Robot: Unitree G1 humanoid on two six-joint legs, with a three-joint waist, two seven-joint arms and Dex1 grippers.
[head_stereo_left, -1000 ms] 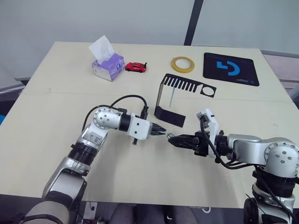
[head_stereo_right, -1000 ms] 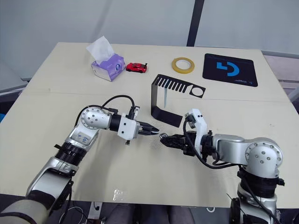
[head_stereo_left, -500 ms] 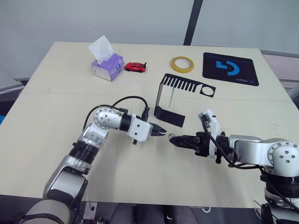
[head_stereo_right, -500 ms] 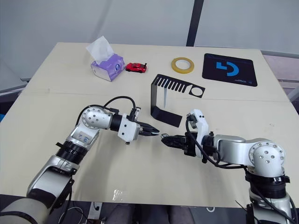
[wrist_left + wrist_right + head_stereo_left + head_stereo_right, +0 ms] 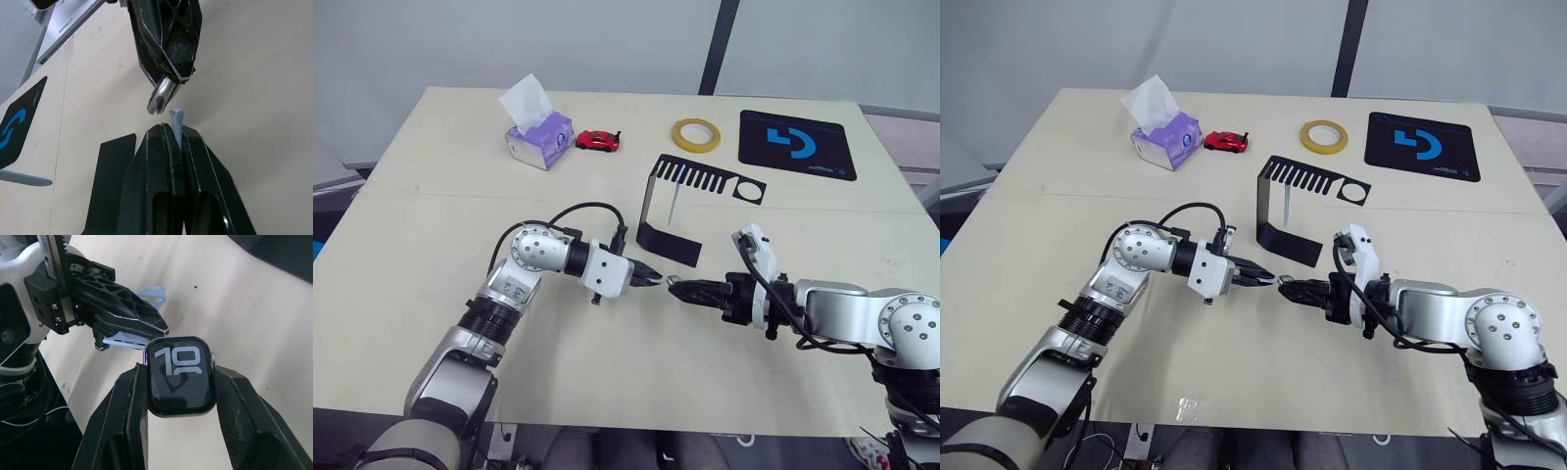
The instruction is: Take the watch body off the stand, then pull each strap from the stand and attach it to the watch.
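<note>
My right gripper [image 5: 181, 374] is shut on the watch body [image 5: 181, 376], whose dark screen shows white digits. My left gripper [image 5: 175, 134] is shut on a pale grey-blue strap [image 5: 176, 120], whose end sticks out past the fingertips. The two grippers meet tip to tip in front of the stand [image 5: 668, 244], with the strap end right beside the watch body's edge [image 5: 161, 95]; I cannot tell whether they touch. The black stand is upright behind them. A second strap [image 5: 674, 204] hangs from its slotted top arm.
Along the table's far side lie a purple tissue box [image 5: 539, 137], a red toy car [image 5: 597, 141], a yellow tape roll [image 5: 695, 134] and a black mat with a blue logo [image 5: 796, 143].
The right gripper with the watch body has shifted only slightly. The left gripper has hardly moved.
</note>
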